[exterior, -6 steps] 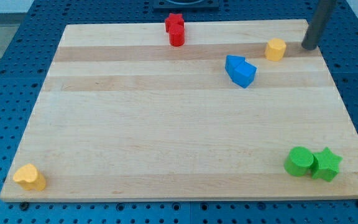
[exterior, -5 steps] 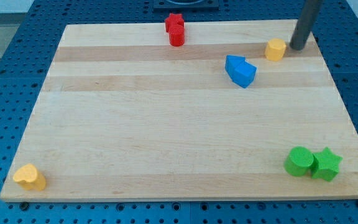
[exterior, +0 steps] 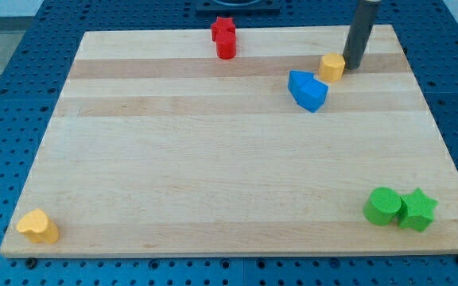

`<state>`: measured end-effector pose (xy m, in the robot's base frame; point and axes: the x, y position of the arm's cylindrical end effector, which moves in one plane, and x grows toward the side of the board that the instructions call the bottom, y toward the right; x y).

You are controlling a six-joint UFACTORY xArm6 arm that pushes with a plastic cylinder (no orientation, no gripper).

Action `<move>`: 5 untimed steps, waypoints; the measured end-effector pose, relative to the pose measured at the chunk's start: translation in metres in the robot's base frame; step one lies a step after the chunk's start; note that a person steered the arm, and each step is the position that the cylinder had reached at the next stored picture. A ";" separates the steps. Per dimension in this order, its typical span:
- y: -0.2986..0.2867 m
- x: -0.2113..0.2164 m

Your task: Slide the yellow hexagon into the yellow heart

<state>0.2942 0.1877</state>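
Note:
The yellow hexagon sits near the view's top right on the wooden board. My tip touches its right side. The yellow heart lies at the board's bottom-left corner, far from the hexagon. Two blue blocks, pressed together, lie just below and left of the hexagon, very close to it.
Two red blocks stand together at the board's top edge. A green cylinder and a green star sit side by side at the bottom right. A blue perforated table surrounds the board.
My tip moved left from the board's top-right edge to the hexagon and pushed it a little left and down, closer to the blue blocks.

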 end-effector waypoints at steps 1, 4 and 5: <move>-0.027 -0.001; -0.003 0.010; -0.019 0.013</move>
<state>0.3067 0.1687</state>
